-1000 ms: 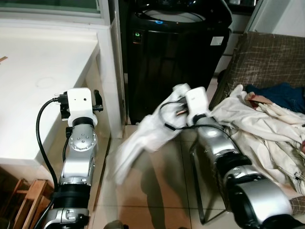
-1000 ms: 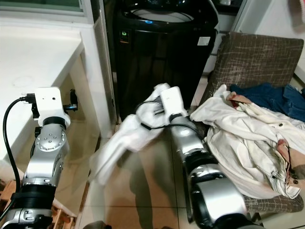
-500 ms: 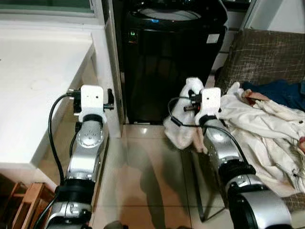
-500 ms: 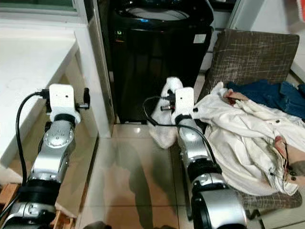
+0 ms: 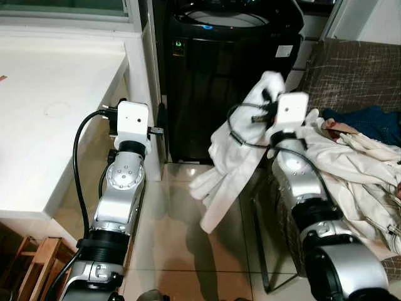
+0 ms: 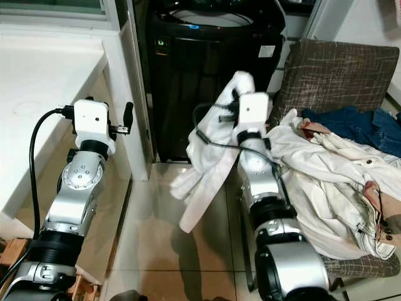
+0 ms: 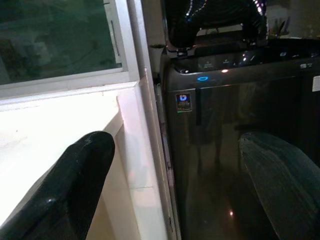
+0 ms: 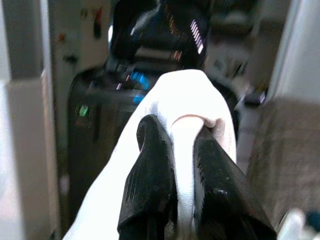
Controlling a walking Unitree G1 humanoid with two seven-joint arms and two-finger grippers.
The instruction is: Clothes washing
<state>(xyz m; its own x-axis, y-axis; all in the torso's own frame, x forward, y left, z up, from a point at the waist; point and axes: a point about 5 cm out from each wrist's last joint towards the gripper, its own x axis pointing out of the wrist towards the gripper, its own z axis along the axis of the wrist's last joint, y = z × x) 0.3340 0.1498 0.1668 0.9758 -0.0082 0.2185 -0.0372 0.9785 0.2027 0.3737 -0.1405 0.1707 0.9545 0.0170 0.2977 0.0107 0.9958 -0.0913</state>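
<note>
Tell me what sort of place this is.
Probably a home laundry corner: a black top-loading washer, a chair heaped with clothes, and a white counter under a window.

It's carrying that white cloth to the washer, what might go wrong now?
The right gripper pinches only a narrow fold of the white cloth, so it may slip out. Most of the cloth hangs low toward the floor and could drag or snag. The washer rim is higher than the gripper, so the cloth may catch there.

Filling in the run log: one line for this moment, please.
right gripper: shut on white garment, raised before washing machine | left gripper: open, idle | more clothes on chair
</note>
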